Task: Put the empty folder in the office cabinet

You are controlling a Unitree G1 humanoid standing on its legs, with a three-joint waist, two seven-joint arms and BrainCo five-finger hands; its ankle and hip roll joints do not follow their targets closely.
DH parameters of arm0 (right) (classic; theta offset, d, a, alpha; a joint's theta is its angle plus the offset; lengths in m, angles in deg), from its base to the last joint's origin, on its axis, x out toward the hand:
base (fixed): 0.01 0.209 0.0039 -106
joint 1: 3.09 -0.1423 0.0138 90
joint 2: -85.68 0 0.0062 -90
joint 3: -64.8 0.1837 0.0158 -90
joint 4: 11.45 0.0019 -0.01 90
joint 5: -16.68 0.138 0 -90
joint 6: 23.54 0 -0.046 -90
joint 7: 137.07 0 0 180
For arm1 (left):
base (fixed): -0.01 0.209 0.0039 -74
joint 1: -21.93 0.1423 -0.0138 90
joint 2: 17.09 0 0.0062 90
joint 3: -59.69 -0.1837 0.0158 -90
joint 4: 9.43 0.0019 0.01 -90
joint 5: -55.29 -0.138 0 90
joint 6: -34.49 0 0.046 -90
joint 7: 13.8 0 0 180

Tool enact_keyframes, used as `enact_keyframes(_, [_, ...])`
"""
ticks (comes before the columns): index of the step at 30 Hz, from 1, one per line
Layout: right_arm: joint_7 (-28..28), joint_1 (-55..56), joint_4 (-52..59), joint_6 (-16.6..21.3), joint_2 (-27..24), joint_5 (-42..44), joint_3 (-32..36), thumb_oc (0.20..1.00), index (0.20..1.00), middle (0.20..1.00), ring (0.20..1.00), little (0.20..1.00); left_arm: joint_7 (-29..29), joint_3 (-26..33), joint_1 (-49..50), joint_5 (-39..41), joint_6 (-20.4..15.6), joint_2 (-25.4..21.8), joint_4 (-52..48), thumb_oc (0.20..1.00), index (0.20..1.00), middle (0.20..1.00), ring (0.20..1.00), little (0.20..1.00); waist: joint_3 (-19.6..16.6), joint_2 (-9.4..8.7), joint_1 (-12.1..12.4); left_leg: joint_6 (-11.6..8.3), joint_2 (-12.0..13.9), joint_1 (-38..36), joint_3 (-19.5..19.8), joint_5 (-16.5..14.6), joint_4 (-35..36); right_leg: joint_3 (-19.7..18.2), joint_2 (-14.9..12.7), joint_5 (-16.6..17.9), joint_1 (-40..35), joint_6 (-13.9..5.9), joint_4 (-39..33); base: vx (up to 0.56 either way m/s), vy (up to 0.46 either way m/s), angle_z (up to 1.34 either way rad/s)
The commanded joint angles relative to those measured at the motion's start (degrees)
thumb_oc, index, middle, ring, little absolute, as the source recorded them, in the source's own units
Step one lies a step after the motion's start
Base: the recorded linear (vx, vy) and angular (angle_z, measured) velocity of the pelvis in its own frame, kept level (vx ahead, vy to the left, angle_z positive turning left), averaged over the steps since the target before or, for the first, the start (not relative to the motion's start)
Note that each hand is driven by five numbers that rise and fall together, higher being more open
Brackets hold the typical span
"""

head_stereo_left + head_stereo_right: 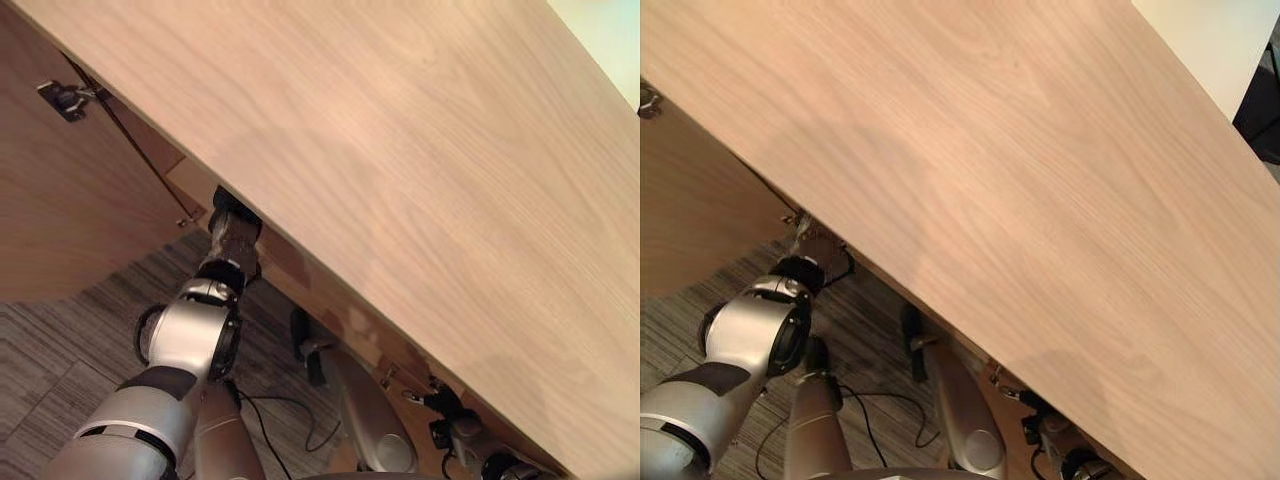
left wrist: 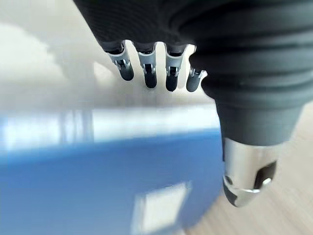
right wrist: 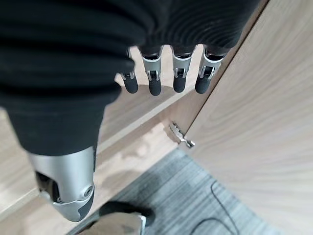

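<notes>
A broad light-wood cabinet top [image 1: 420, 200] fills the head views from upper left to lower right, nearest the camera, with the left robot hand [image 2: 151, 73] reaching beneath its lower-left edge into the cabinet. In the left wrist view that hand's silver, dark-tipped fingers hang straight and relaxed, thumb [image 2: 247, 183] apart, open and holding nothing. Just below them lies the flat blue folder with a pale label patch [image 2: 98, 186], spread across the lower left of that frame on a pale wood shelf [image 2: 274, 215], apparently already inside the office cabinet. The folder's long edge seems to run across the frame, crosswise to the fingers, and whether they touch it cannot be told. The left hand is clearly the nearer one. The right robot hand [image 3: 166, 78] shows in its own wrist view with loose, straight fingers, empty, facing an open wooden cabinet door [image 3: 259, 127] with a metal hinge [image 3: 182, 137] over grey striped carpet [image 3: 195, 205].
</notes>
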State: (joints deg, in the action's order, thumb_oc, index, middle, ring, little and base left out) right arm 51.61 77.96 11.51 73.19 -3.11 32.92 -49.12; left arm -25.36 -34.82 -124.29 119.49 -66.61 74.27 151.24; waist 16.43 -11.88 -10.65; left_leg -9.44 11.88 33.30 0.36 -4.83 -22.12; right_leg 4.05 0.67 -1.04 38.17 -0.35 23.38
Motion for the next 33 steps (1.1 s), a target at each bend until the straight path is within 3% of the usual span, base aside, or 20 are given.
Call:
enact_keyframes(1, [-0.01,1.99,1.02,-0.95,-3.82,-1.67,0.99,1.0,1.0,1.0,1.0,1.0,2.25,-0.08,-2.52,-4.89,-0.38,-1.05,-0.21,1.0,1.0,1.0,1.0,1.0,0.37,1.89,-0.54,0.13,2.07,2.11,3.22,3.47,2.72,-0.4,-3.91,-6.76,-1.85,-6.04,0.98,0.0,-0.003,0.05])
enact_keyframes(13, [-1.62,3.96,0.33,-1.26,-3.77,-3.6,3.16,1.0,1.0,1.0,1.0,1.0,6.68,-2.68,13.42,-10.74,-0.5,0.05,-6.12,1.0,1.0,1.0,1.0,1.0,1.36,5.61,2.67,0.95,0.76,-8.01,2.04,8.06,14.25,0.06,-5.34,-3.95,-9.47,-6.98,-5.91,0.02,0.031,0.08])
enact_keyframes(26, [-3.07,5.44,-2.15,-2.1,-3.32,-6.27,5.36,1.0,1.0,1.0,1.0,1.0,10.35,-5.28,29.22,-17.75,1.0,2.72,-6.92,1.0,1.0,1.0,1.0,1.0,-2.49,10.16,4.71,1.51,-0.24,-18.28,-0.7,10.17,21.54,-0.13,-6.96,-1.91,-18.76,-8.12,-11.69,0.07,0.065,0.0])
enact_keyframes(31, [-3.59,5.74,-2.65,-2.16,-3.19,-6.95,6.44,1.0,1.0,1.0,1.0,1.0,11.47,-7.66,36.41,-24.74,1.5,2.98,-6.84,1.0,1.0,1.0,1.0,1.0,-4.28,11.62,5.11,2.05,-1.32,-22.4,-1.68,10.13,23.41,-0.44,-7.24,-1.64,-22.88,-8.57,-13.7,0.06,0.062,-0.08])
enact_keyframes(33, [-3.9,5.78,-3.18,-2.16,-3.37,-8.09,6.78,1.0,1.0,1.0,1.0,1.0,11.95,-9.69,39.99,-31.09,1.7,2.59,-6.69,1.0,1.0,1.0,1.0,1.0,-5.35,12.44,5.16,2.59,-2.33,-24.7,-2.4,9.71,24.21,-0.66,-7.75,-1.14,-24.78,-9.21,-14.59,0.08,0.124,-0.1])
